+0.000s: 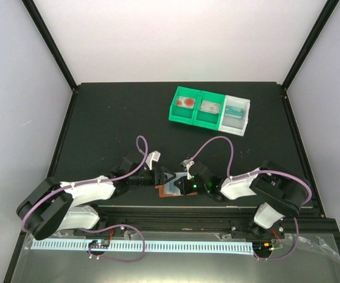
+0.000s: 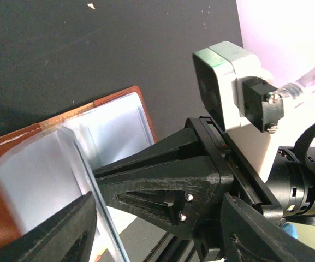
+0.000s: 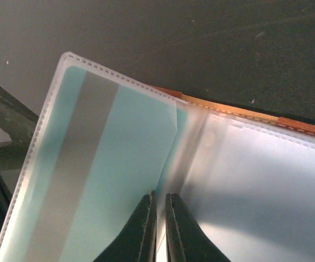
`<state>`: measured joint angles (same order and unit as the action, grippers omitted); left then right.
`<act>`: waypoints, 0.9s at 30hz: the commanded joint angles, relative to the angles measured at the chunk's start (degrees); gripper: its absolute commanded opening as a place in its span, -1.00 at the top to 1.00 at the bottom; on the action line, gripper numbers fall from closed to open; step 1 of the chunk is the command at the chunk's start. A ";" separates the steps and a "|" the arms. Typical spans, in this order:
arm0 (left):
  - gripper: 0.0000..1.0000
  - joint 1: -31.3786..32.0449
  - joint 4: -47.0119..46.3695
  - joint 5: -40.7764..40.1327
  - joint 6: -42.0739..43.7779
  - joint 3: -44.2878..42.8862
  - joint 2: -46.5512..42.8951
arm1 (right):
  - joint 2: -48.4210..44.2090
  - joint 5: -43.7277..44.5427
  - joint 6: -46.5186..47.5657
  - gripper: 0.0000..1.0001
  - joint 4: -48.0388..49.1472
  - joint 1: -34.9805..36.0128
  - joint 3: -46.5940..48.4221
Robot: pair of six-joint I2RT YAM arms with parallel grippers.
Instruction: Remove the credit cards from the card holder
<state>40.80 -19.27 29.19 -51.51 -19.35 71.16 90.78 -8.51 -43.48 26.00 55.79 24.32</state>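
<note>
The reddish-brown card holder (image 1: 168, 194) lies open near the table's front edge, between both grippers. In the right wrist view its brown rim (image 3: 304, 126) shows behind clear inner sleeves. A pale blue credit card (image 3: 119, 164) with a grey stripe sits in the left sleeve. My right gripper (image 3: 160, 203) is pinched on that card's right edge at the fold. My left gripper (image 2: 157, 218) is open. Its left finger (image 2: 64, 234) rests against an upright sleeve page (image 2: 91, 185), and the right gripper's black fingers reach in between its jaws. The holder also shows in the left wrist view (image 2: 4, 164).
A green bin (image 1: 196, 107) and a white bin (image 1: 235, 113) with small items stand at the back right of the black table (image 1: 111, 118). The table's front rail (image 1: 175, 212) runs just below the holder.
</note>
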 commanded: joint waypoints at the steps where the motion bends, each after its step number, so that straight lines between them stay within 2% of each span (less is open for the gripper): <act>1: -0.17 0.44 -1.53 1.05 0.04 -0.06 -0.57 | -2.86 2.54 0.37 0.78 -0.29 -0.20 -1.59; 5: 0.19 0.43 -2.31 1.41 0.03 -0.15 0.65 | -5.46 1.66 1.20 0.65 -2.28 -0.15 -1.41; 7: 0.28 0.43 -2.71 1.61 0.13 -0.43 1.39 | -6.90 1.90 1.20 0.61 -2.57 -0.16 -1.99; 11: 0.35 0.56 -3.19 2.23 0.08 -1.11 1.88 | -8.70 1.61 1.39 0.56 -3.34 -0.15 -2.62; 18: 0.45 0.60 -2.62 2.00 0.26 -1.77 1.88 | -12.46 -1.36 1.38 0.26 -3.10 -0.16 -4.29; 27: 0.47 0.86 -2.36 1.60 0.27 -2.61 4.60 | -17.26 -4.15 2.13 0.24 -4.82 -0.09 -4.89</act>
<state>41.08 -20.40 30.30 -51.66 -19.49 74.85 75.02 -10.90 -42.35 21.37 55.79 19.92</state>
